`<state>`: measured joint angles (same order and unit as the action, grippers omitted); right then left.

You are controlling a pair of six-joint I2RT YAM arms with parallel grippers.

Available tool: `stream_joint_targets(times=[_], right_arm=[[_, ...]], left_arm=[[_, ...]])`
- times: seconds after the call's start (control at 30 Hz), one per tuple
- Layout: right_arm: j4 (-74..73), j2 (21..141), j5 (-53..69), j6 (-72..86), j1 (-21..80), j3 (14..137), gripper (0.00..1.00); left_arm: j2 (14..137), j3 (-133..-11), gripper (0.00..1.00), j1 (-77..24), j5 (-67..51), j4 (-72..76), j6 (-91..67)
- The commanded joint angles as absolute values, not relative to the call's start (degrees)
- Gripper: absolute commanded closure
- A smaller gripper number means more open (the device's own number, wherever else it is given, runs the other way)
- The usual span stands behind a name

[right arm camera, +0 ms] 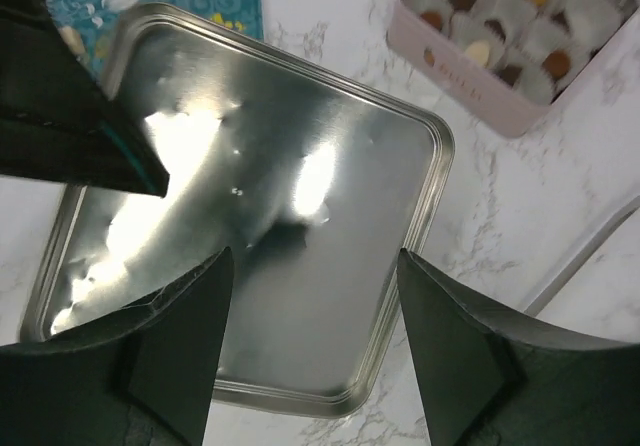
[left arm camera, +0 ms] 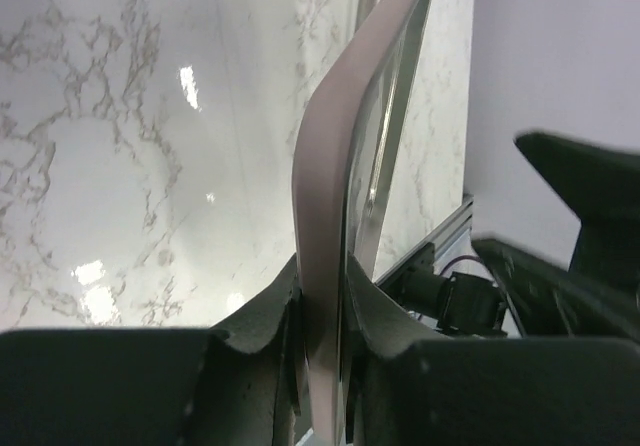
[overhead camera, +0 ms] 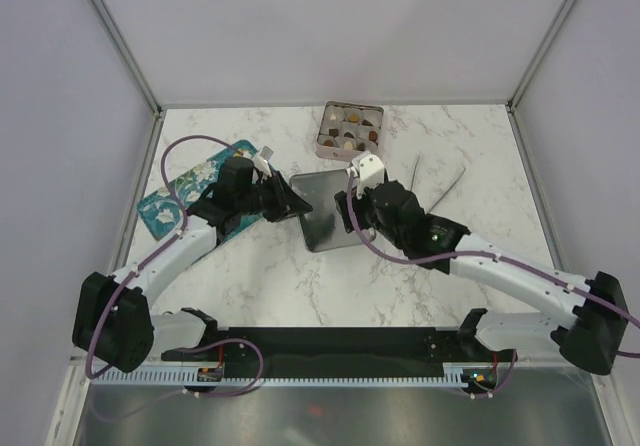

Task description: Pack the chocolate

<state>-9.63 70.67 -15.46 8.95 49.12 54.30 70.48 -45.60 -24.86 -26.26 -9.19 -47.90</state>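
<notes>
chocolate point(right arm camera: 557, 63) sits in pink tin point(right arm camera: 470, 91) at far table side, tin cut off in right wrist view; pieces too small to tell axis. left gripper point(left arm camera: 322, 311) clamped on metal tray point(right arm camera: 300, 166) edge, right gripper point(right arm camera: 315, 266) open above tray

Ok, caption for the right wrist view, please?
Open right gripper hovers over the silver lid, its edge clamped by the left gripper; the pink tin of chocolate sits beyond.

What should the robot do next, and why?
Probably the right pincer should close on the shiny tray's free edge, and the left then let go: the left one grips the tray's edge, the right pincer stands open above it, and the tray may be the tin's lid.
</notes>
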Motion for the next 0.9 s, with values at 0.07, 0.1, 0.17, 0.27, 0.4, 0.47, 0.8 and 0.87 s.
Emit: stream_joint_targets(times=[0.07,0.1,0.17,0.27,0.4,0.47,0.8,0.87], right_arm=[[-1.42,62.77,-34.53,-8.24,62.56,51.25,0.24],[1.20,62.49,-38.02,-12.00,64.75,49.85,0.24],[5.08,62.49,-44.17,-17.46,72.39,48.09,0.24],[14.31,65.98,-54.38,-30.03,81.28,44.74,0.24],[20.62,75.04,-63.53,-41.38,86.30,45.62,0.24],[23.89,79.86,-65.99,-47.01,87.36,45.53,0.24],[49.43,92.80,-70.57,-67.02,86.40,44.39,0.31],[54.12,95.62,-70.75,-71.09,86.13,44.30,0.33]], left_arm=[[73.56,-53.17,0.80,-21.36,-34.53,-8.44,-50.62],[74.35,-53.96,0.79,-20.66,-35.06,-8.52,-50.62],[75.23,-55.98,0.78,-20.04,-36.12,-8.53,-50.71],[77.08,-59.58,0.78,-19.07,-38.75,-10.62,-49.93],[77.61,-61.00,0.78,-18.54,-40.51,-10.81,-50.54],[77.52,-61.00,0.78,-18.54,-41.74,-10.81,-50.80],[74.10,-57.32,0.79,-18.54,-42.71,-11.60,-50.71],[73.22,-56.34,0.79,-18.54,-42.28,-11.78,-51.06]])
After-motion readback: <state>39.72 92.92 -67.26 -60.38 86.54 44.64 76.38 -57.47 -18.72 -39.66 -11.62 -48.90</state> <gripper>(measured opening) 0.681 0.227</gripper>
